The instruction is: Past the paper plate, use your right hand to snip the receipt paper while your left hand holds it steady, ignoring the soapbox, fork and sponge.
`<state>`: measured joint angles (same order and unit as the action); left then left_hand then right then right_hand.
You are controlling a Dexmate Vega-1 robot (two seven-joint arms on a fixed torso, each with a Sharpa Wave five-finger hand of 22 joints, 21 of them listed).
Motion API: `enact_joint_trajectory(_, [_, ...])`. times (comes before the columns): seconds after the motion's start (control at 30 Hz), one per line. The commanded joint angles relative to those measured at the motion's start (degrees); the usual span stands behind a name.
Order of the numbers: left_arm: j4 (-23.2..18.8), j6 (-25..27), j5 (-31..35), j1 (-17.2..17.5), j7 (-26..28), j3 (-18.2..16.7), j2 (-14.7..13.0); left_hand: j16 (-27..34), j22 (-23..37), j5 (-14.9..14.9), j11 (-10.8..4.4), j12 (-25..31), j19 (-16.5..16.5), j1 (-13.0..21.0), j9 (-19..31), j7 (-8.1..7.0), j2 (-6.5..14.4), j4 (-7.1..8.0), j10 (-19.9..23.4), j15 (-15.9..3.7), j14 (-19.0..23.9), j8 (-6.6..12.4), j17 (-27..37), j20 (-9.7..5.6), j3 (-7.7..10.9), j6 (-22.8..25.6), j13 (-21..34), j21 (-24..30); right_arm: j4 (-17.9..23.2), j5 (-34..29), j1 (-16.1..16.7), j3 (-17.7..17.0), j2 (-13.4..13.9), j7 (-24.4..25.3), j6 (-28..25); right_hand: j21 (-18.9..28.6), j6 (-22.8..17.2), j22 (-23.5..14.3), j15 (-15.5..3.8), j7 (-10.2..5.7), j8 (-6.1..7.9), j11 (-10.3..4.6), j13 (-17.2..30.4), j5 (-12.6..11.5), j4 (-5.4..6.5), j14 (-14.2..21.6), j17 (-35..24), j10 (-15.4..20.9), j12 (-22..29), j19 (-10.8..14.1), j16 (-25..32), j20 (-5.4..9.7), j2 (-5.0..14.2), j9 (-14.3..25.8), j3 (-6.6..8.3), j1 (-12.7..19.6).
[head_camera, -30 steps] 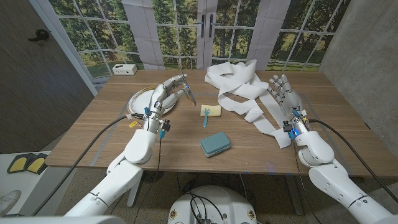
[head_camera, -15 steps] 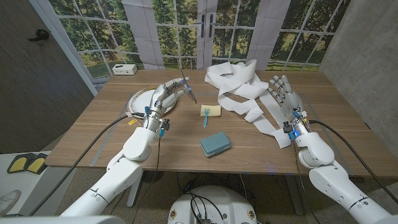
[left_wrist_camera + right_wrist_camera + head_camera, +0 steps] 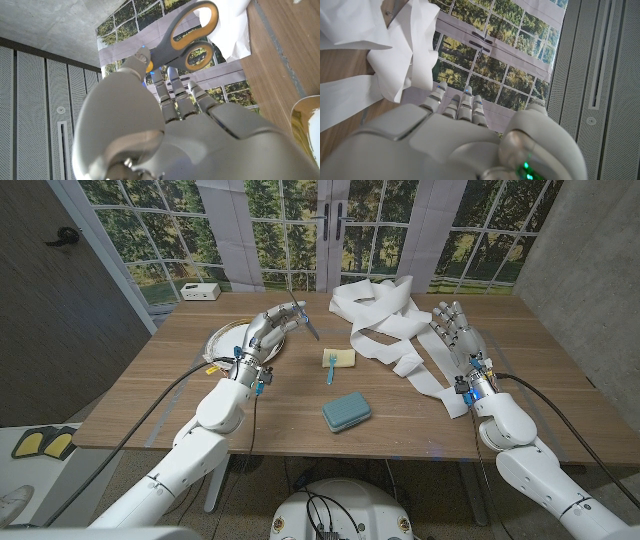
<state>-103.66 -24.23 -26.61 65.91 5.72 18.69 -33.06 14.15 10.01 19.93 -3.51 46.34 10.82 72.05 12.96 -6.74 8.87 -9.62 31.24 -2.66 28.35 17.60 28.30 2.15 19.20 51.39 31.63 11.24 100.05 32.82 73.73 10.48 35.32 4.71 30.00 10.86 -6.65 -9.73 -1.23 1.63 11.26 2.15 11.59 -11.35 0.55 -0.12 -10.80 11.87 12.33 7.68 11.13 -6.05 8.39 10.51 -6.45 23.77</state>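
My left hand (image 3: 264,335) is raised over the paper plate (image 3: 221,341) and holds grey scissors (image 3: 301,318) with orange-lined handles; in the left wrist view the scissors (image 3: 186,38) sit at the fingertips of that hand (image 3: 165,130). The white receipt paper (image 3: 377,316) lies in loose, tangled loops at the back middle of the table, with a strip trailing toward my right hand (image 3: 455,331). That hand stands beside the strip with fingers apart and holds nothing. The right wrist view has the paper (image 3: 385,45) just beyond my right hand (image 3: 455,142).
A yellow sponge (image 3: 342,357) with a blue fork (image 3: 329,368) lies mid-table. The teal soapbox (image 3: 347,411) sits nearer the front edge. A small white box (image 3: 200,291) stands at the back left corner.
My left hand has turned the scissors slightly over the plate. The right hand has barely moved.
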Motion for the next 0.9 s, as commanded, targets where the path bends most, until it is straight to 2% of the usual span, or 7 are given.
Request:
enact_joint_trajectory(0.03, [1.9, 0.0, -6.4, -2.1, -5.5, 1.1, -0.4, -0.2, 0.1, -0.1, -8.01, 1.1, 0.3, 0.0, 0.4, 0.14, 0.3, 0.38, 8.1, -9.89, 0.5, 0.39, 0.2, 0.18, 0.88, 0.9, 1.8, 0.0, 0.5, -0.3, 0.2, 0.0, 0.1, 0.4, -0.4, 0.0, -0.9, -0.1, -0.02, -0.23, 0.28, -0.27, 0.1, 0.2, -0.06, 0.0, -0.2, 0.6, -0.1, 0.1, 0.3, -0.38, -0.27, 0.3, 0.22, 0.3])
enact_joint_trajectory(0.23, [2.3, 0.6, -9.6, -2.8, -7.9, 1.4, -0.6, -0.6, 0.1, 0.0, -8.00, 1.3, -0.1, -0.4, 0.7, 0.28, 0.2, 0.52, 8.2, -9.94, 0.5, 0.35, -0.1, -0.51, 1.13, 0.9, 1.7, -0.1, 0.4, -0.4, 0.1, 0.2, -0.1, 0.5, -0.3, 0.0, -1.3, -0.1, -0.09, -0.58, 0.41, -0.40, 0.2, 0.2, -0.06, 0.0, -0.2, 0.9, 0.0, 0.1, 0.3, -0.39, -0.21, 0.3, 0.32, 0.3])
enact_joint_trajectory(0.5, [3.1, 1.5, -13.0, -3.8, -10.9, 1.7, -0.8, -1.0, 0.0, 0.1, -8.01, 1.5, -0.4, -0.6, 1.0, 0.24, 0.0, 0.47, 8.2, -10.02, 0.5, 0.41, -0.3, -0.60, 1.44, 1.1, 1.6, -0.2, 0.3, -0.4, -0.3, 0.4, -0.3, 0.5, -0.5, 0.0, -1.4, -0.1, -0.06, -0.64, 0.39, -0.66, 0.2, 0.2, -0.14, 0.0, -0.2, 0.9, 0.0, 0.1, 0.3, -0.41, -0.20, 0.3, 0.44, 0.4])
enact_joint_trajectory(0.9, [4.7, 2.5, -17.1, -5.0, -14.0, 2.2, 0.2, -1.2, 0.0, 0.1, -8.00, 1.7, -0.4, -0.8, 1.5, 0.49, -0.1, 0.32, 8.2, -10.28, 1.2, 0.27, -0.6, -1.46, 1.84, 0.8, 1.4, -0.1, 0.2, -0.5, -0.7, 0.6, -0.3, 0.4, -0.7, 0.0, -1.5, -0.1, -0.47, -0.66, 0.39, -0.67, 0.2, 0.3, -0.15, 0.1, -0.2, 1.1, 0.0, 0.1, 0.4, -0.39, -0.24, 0.3, 0.53, 0.4])
